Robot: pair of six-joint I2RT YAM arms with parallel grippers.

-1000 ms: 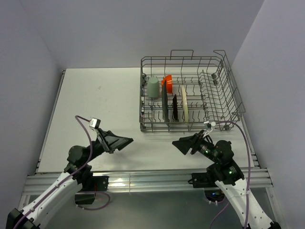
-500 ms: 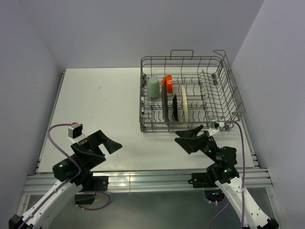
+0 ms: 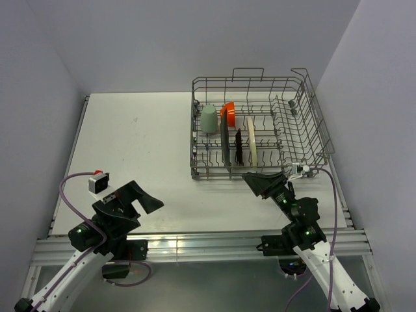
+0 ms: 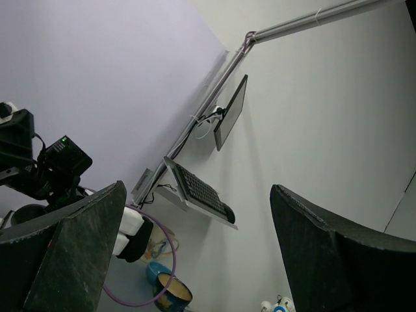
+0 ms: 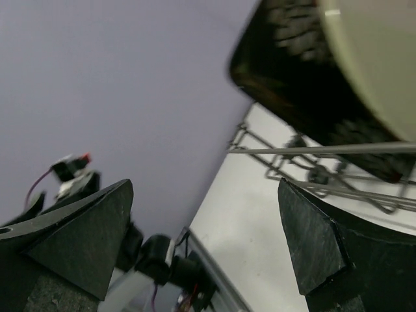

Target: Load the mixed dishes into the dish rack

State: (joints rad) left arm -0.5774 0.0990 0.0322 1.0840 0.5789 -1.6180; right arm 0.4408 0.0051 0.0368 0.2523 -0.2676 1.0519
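Near edge: left gripper point(image 3: 148, 197) released, jaws wide, nothing held, raised off table point(image 3: 130, 143). Right gripper point(image 3: 263, 177) likewise wide, empty, just short of dish rack point(image 3: 311, 130) front wall. Judged parked clear: no dish outside rack.

Rack, far right: black square plate point(image 3: 225, 140), smaller plate point(image 3: 238, 147) (pattern unreadable) and cream plate point(image 3: 251, 142) on edge between tines. Behind: pale green cup point(image 3: 208, 119), orange bowl point(image 3: 229, 110). Load judged complete.

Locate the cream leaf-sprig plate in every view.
Top external: the cream plate stands on edge in the left half of the dish rack.
Left wrist: not in it; this camera faces the room.
Right wrist: top right corner, cut off by the frame.
Shared landmark: the dish rack's wires, seen only in the top and right wrist views.
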